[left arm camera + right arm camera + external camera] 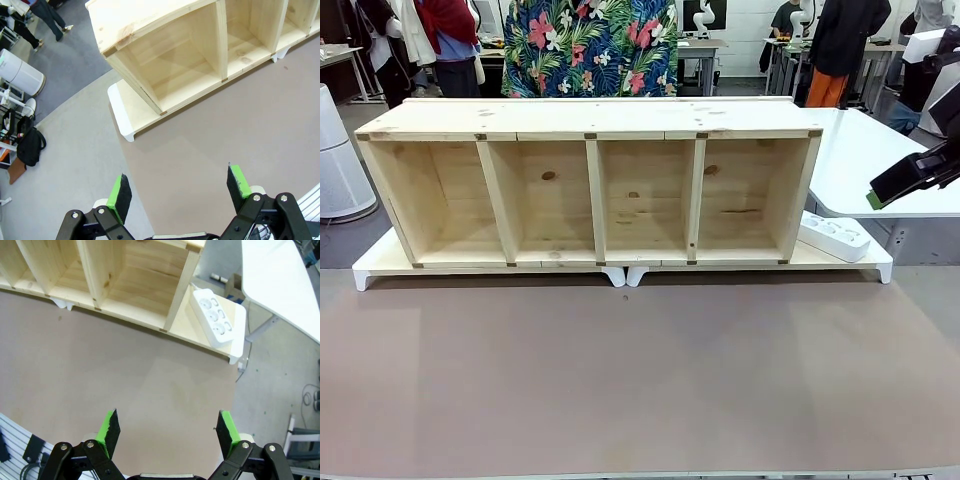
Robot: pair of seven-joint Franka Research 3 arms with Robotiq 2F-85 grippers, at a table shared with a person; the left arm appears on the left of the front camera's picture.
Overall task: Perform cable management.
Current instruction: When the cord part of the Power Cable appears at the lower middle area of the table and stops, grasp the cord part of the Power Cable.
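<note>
Left gripper (178, 187) and right gripper (168, 427) both hang released, jaws wide, above the brown table (640, 380). A wooden shelf (590, 120) stands beyond, a white power strip (833, 236) just beside its right end. Where the cable lies I cannot tell

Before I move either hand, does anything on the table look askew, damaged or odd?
Nothing stands out. The wooden shelf sits level on its white base, and the white power strip lies flat at the base's right end, slightly angled. The left hand and right hand are open.
</note>
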